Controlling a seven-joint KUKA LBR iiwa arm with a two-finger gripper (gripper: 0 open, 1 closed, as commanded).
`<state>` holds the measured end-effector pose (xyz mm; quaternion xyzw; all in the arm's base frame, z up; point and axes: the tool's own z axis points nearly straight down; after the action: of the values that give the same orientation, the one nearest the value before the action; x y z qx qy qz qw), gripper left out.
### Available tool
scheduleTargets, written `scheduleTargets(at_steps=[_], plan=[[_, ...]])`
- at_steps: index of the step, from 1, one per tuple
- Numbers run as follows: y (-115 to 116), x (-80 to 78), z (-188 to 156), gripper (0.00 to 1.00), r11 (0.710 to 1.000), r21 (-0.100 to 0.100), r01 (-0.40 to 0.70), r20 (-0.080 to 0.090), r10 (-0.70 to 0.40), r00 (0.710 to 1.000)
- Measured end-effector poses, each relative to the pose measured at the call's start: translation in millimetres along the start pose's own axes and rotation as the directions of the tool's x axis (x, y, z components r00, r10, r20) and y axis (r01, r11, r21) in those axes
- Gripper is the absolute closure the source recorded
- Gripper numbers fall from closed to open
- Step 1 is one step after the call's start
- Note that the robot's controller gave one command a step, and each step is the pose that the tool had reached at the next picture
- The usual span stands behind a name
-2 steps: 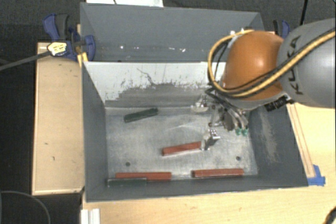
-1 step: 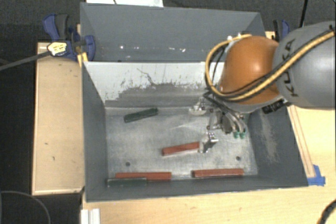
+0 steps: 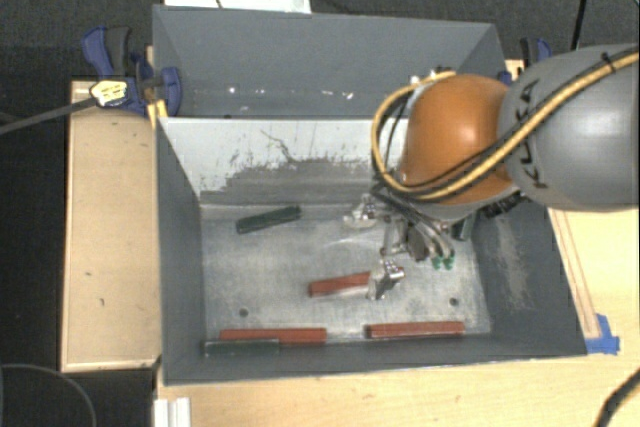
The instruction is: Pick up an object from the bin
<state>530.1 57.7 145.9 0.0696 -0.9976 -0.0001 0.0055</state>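
the gripper [image 3: 385,281] is hanging low over the middle of the grey bin [image 3: 180,245], its tip sitting at the right end of a short reddish-brown bar [image 3: 338,287]. the bar is lying flat on the floor, slightly tilted. how wide the claw is standing cannot be told from here. the bar is looking thin, straight and stiff, probably light, with flat faces likely giving a fair grip. lying so flat, it is probably asking for a pinch across its narrow width, nearer the middle so it is not swinging. a front-left bar [image 3: 272,336] and a front-right bar [image 3: 415,328], both reddish-brown, are lying along the near wall. a dark green bar [image 3: 268,218] is resting well apart.
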Motion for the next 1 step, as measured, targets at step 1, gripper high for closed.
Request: scheduleTargets(at_steps=[1], plan=[[-3.0,-19.5,71.0,1.0,0.969,0.004,0.247,0.013,-0.247,0.969]])
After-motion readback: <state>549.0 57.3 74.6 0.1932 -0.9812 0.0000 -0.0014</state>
